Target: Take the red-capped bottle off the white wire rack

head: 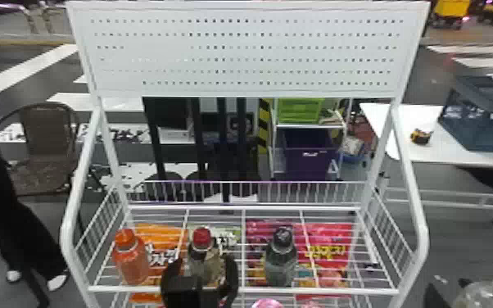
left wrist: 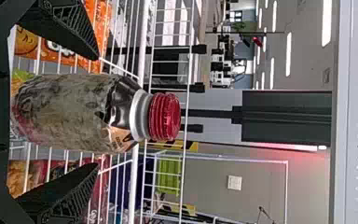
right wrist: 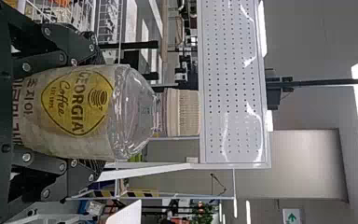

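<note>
1. Behind the white wire rack (head: 243, 290), dark grey floor (head: 454, 241) with white stripes.
2. Upright near the front edge of the upper shelf, left of its middle: red-capped clear plastic bottle (left wrist: 70, 112) with brownish sides. Around it, released black fingers of the left gripper (left wrist: 97, 111), spread, with a gap at each flank.
3. Clenched on a large clear bottle with a ribbed cream cap (right wrist: 135, 112): right gripper (right wrist: 101, 112).
4. Possible tipping or twisting, from closing off-centre so one finger pushes first.
5. Possible snag of the base on the front rail, from drawing out before lifting high enough; possible slip, from a shallow grip on smooth plastic.
6. Possible knock to the orange-capped orange bottle (head: 131, 262) by the shelf's front left corner, from swinging sideways.
7. Hidden in the head view: base of the red-capped one, behind black gripper parts. Cut off at the lower right: cream-capped one. Hard to tell: fingertip depth.
</note>
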Tool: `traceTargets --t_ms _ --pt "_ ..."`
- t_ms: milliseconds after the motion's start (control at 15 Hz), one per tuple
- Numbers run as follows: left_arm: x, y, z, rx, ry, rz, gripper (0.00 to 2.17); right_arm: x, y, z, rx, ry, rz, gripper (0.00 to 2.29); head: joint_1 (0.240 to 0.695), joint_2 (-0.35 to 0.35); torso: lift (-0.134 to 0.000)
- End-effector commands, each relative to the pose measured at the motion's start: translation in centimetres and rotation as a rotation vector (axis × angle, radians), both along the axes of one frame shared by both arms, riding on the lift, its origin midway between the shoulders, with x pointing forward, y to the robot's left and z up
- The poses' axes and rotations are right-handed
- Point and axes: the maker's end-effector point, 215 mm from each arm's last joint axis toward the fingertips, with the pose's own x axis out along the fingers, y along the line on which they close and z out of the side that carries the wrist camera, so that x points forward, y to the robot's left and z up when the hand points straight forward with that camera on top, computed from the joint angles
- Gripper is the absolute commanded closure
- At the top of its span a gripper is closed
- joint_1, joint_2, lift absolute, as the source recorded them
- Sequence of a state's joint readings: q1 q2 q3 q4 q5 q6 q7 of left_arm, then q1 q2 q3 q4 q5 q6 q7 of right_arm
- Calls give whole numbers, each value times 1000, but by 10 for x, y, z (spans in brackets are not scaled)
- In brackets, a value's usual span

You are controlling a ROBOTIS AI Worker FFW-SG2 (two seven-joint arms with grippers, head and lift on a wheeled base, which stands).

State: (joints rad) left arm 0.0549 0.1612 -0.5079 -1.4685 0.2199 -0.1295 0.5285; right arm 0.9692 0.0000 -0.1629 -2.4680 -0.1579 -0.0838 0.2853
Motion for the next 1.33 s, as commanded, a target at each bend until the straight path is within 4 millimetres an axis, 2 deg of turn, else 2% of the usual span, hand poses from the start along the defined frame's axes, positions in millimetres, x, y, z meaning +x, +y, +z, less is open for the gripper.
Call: traceTargets --t_ms 0,200,267,333,400,467,867,1133,1267 --pt "12 5 -8 24 11 4 83 -1 -1 -1 -2 2 -2 1376 499 0 0" --pt "17 9 -12 34 17 1 137 -3 -4 -1 -6 5 -7 1376 499 0 0" --pt "18 6 -12 32 14 -20 471 -3 -5 -2 -7 6 -8 1376 499 0 0" --pt "18 4 -7 26 4 -26 1210 -3 -5 -5 -6 12 -8 1376 499 0 0" --pt "16 4 -5 20 -1 -18 1851 -2 -5 -5 -6 11 -9 1376 499 0 0" --pt "13 3 -2 13 -4 -14 2142 -1 -5 -6 -5 14 -9 1376 499 0 0" --pt "-20 1 35 -34 -56 -10 2142 7 -4 -13 -5 34 -6 1376 499 0 0" --pt "-68 11 64 6 -62 -7 2142 13 -3 -17 -3 50 -4 1376 499 0 0" --pt "-96 24 87 52 -103 15 2128 15 -2 -20 -1 60 -3 1376 499 0 0"
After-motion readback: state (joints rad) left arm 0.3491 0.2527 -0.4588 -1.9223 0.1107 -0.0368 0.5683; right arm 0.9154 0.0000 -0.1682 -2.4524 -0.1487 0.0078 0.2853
